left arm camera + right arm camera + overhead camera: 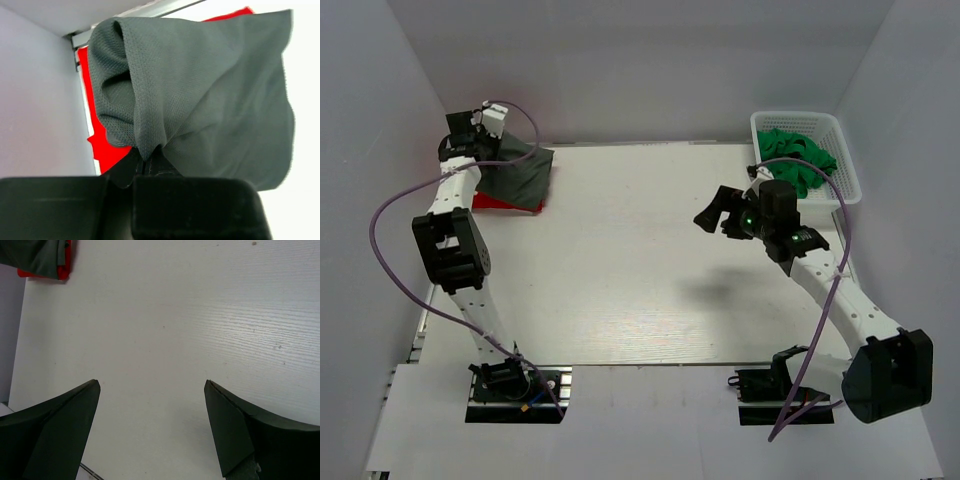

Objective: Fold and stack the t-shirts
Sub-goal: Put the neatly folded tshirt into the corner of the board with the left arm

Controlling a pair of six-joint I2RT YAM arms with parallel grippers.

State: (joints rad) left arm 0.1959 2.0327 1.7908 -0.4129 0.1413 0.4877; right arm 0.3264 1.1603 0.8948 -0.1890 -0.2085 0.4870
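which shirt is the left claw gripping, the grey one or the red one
The dark grey t-shirt: its cloth is pinched in the left claw and bunched up, while the red t-shirt lies underneath it.

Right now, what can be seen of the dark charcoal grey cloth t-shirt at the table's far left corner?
The dark charcoal grey t-shirt is a fine mesh-like knit, bunched in soft folds rather than flat. The left gripper is shut on a gathered part of it. It lies over the bright red t-shirt, which shows beneath its near side, at the far left corner of the white table.
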